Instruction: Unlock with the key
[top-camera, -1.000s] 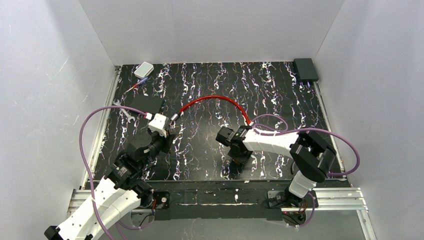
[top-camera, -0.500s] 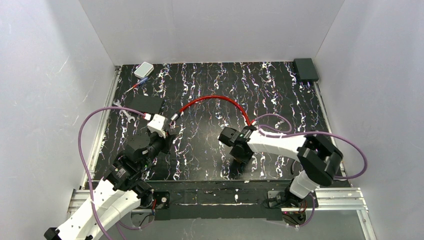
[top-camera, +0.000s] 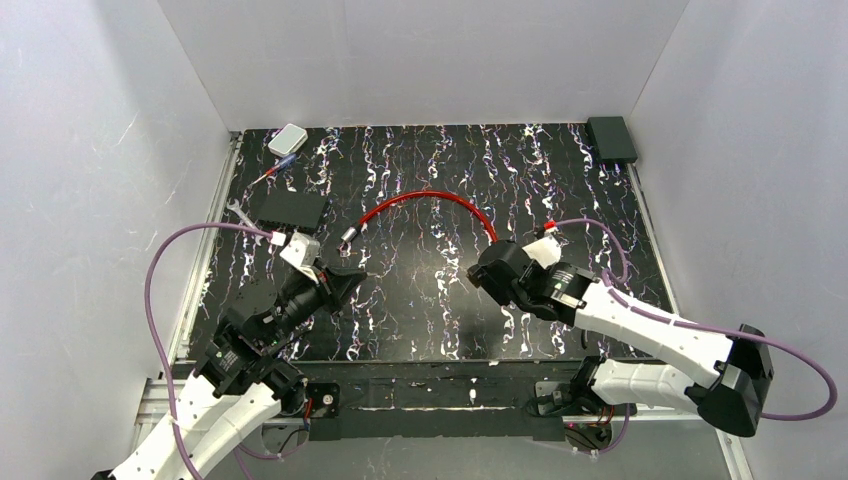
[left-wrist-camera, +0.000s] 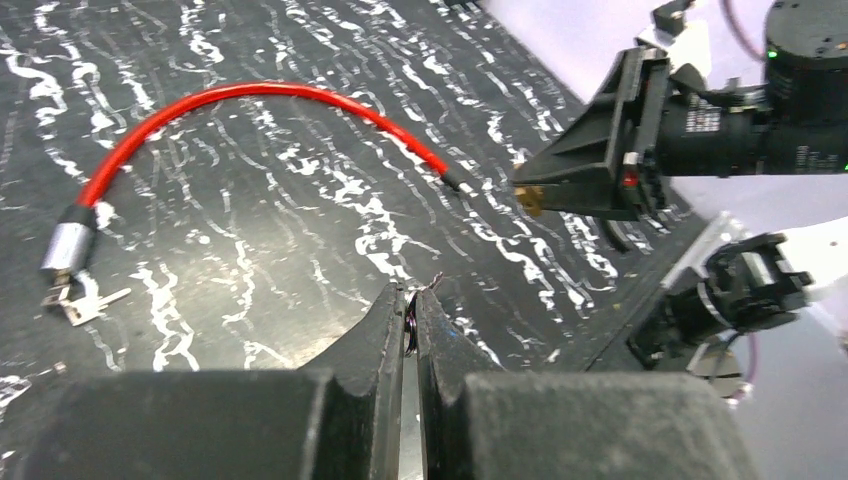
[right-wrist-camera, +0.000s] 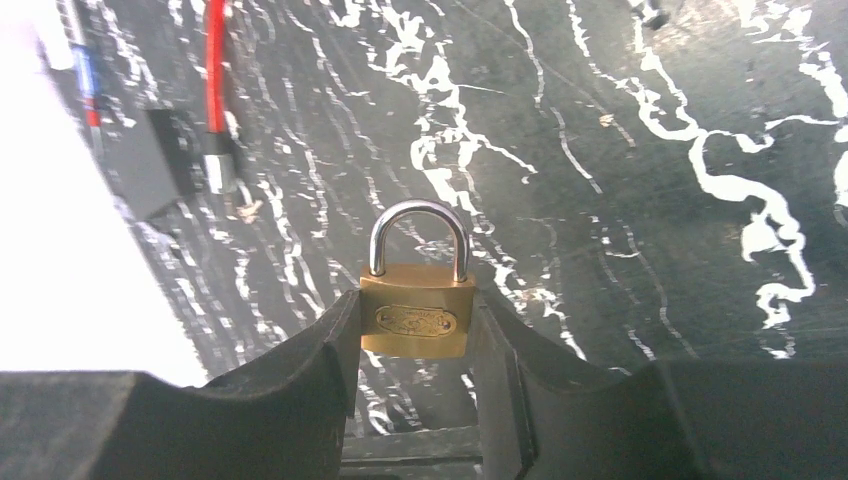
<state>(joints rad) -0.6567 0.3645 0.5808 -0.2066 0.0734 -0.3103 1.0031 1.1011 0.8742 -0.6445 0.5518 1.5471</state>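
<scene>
One padlock (right-wrist-camera: 416, 320), one red cable (top-camera: 425, 200), two tools above the table (top-camera: 560, 180).
From above: left tool (top-camera: 362, 272) and right tool (top-camera: 478, 275) facing, apart, cable arching behind. Left wrist: fingers (left-wrist-camera: 380, 340) nearly closed on a thin dark sliver (left-wrist-camera: 410, 322), key or not unclear; one small silver key (left-wrist-camera: 90, 303) beside cable's metal end. Right wrist alone: brass padlock clamped upright, shackle up.

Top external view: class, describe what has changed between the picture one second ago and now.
The right arm's elbow swung out to the near right, and the right gripper, holding the brass padlock, rose and turned towards the left gripper. That one, shut on what is likely the key, turned rightwards to face it. The red cable stayed put.
</scene>
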